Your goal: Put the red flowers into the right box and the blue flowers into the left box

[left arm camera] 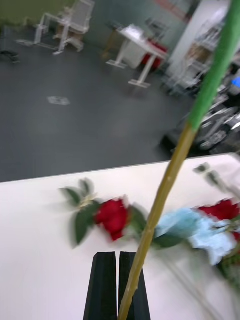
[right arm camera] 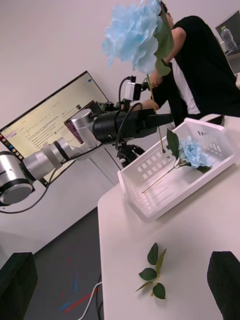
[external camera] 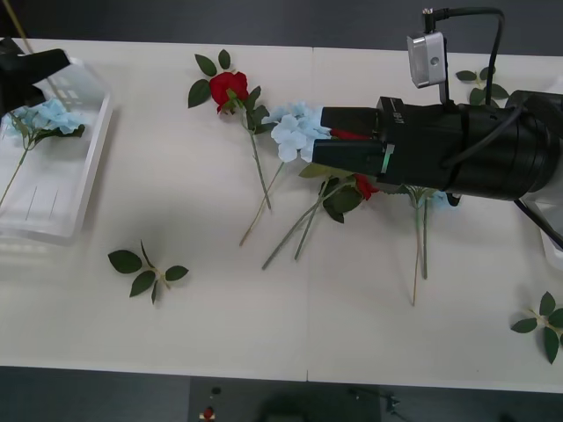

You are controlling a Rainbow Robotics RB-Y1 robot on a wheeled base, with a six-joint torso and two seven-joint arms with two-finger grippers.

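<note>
The blue flowers, front view: one blue flower in the box [external camera: 46, 115] lies in the left box [external camera: 77, 180], directly under the left gripper [external camera: 48, 61]. The right gripper [external camera: 321, 136] hovers over the central heap, just beside a loose blue flower [external camera: 290, 130]. A red rose [external camera: 229, 88] lies beyond its fingertips, towards the left box, and a second red rose [external camera: 365, 186] lies under the right arm. A leaf sprig [external camera: 145, 268] lies well apart from both grippers.

Right wrist view: I read the right gripper [right arm camera: 120, 260] as released, with its fingers [right arm camera: 225, 285] spread to the two corners and nothing between them. Across the table, the left gripper [right arm camera: 162, 120] grasps the held blue flower [right arm camera: 135, 35] by its stem. The head stands above the gripper, and the stem hangs below it into the left box [right arm camera: 150, 200]. The blue flower in the box [right arm camera: 192, 152] rests there. A leaf sprig [right arm camera: 152, 275] lies nearer the right gripper.

Left wrist view: the left gripper [left arm camera: 118, 260] is clenched on the stem of the held blue flower [left arm camera: 165, 200], fingers [left arm camera: 102, 285] nearly touching. Beyond the fingertips lie a red rose [left arm camera: 114, 217] and a loose blue flower [left arm camera: 190, 227].
</note>
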